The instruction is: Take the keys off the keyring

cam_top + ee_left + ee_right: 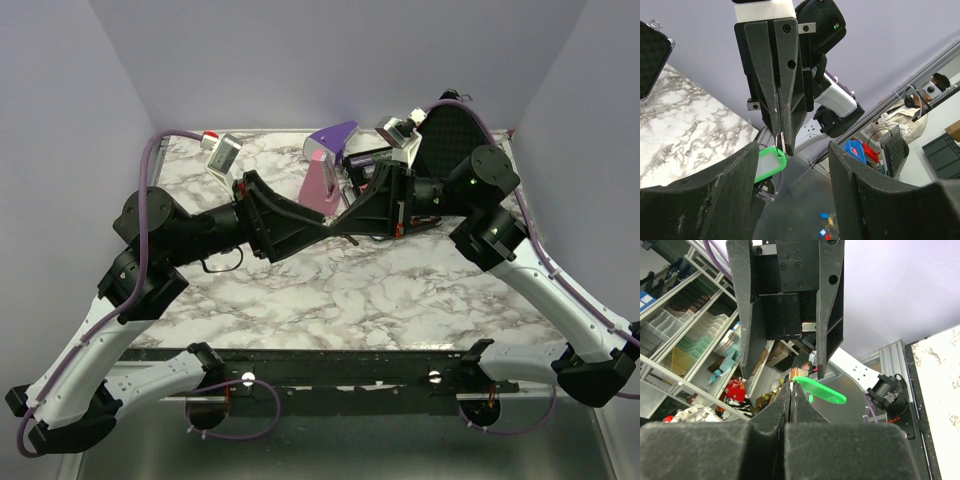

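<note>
Both grippers meet in mid-air above the middle of the table. My right gripper (347, 221) (791, 385) is shut on the thin grey keyring (782, 140). A key's bright green plastic head (769, 163) (821, 390) hangs from the ring just past the right fingertips (786, 131). I see no blade. My left gripper (324, 228) (792, 150) is open, with its two fingers (735, 180) on either side of the right gripper's tip and the green head, not touching them. In the right wrist view the left fingers (829, 325) stand wide apart above the ring.
A purple-and-pink wedge (326, 168) stands behind the grippers. An open black case (448, 138) lies at the back right, with a small device (399, 131) beside it. A white-grey camera is mounted on my left arm. The marble table (350, 290) has a dark rail at its front.
</note>
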You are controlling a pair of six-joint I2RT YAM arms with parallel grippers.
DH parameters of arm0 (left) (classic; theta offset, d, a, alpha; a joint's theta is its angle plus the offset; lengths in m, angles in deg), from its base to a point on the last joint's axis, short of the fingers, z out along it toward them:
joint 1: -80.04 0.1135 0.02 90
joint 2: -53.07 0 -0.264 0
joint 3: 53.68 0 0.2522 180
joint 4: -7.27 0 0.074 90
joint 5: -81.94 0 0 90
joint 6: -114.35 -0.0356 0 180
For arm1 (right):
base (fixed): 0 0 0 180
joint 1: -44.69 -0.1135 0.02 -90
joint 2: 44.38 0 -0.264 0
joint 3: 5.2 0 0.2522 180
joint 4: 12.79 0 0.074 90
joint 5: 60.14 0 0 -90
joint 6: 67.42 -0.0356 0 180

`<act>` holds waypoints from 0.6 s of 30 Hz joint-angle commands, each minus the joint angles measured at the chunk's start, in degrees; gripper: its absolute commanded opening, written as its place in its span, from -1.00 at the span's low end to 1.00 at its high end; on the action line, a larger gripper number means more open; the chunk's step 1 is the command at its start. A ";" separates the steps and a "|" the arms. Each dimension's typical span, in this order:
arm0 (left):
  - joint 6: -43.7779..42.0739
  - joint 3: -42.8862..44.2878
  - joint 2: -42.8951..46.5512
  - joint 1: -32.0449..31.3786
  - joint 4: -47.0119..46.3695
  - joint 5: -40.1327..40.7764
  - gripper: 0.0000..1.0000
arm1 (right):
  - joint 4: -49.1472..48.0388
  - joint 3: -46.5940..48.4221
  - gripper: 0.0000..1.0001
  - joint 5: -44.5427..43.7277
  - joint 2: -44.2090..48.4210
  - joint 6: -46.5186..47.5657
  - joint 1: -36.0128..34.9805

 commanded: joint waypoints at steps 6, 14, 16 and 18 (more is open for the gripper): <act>-2.48 1.73 -1.14 0.26 3.23 -2.42 0.12 | -1.36 2.17 -0.99 -0.20 -0.35 -0.39 -0.18; -3.88 3.57 -2.10 0.26 6.13 -2.69 -0.31 | -1.36 1.73 -0.99 -0.55 -0.35 -0.48 -0.18; -4.15 4.10 -2.11 0.26 7.01 -2.51 -0.38 | -1.28 1.64 -0.99 -0.55 -0.27 -0.39 -0.18; -4.32 4.19 -2.11 0.26 7.54 -2.34 -0.48 | -1.36 1.47 -0.99 -0.55 -0.26 -0.39 -0.18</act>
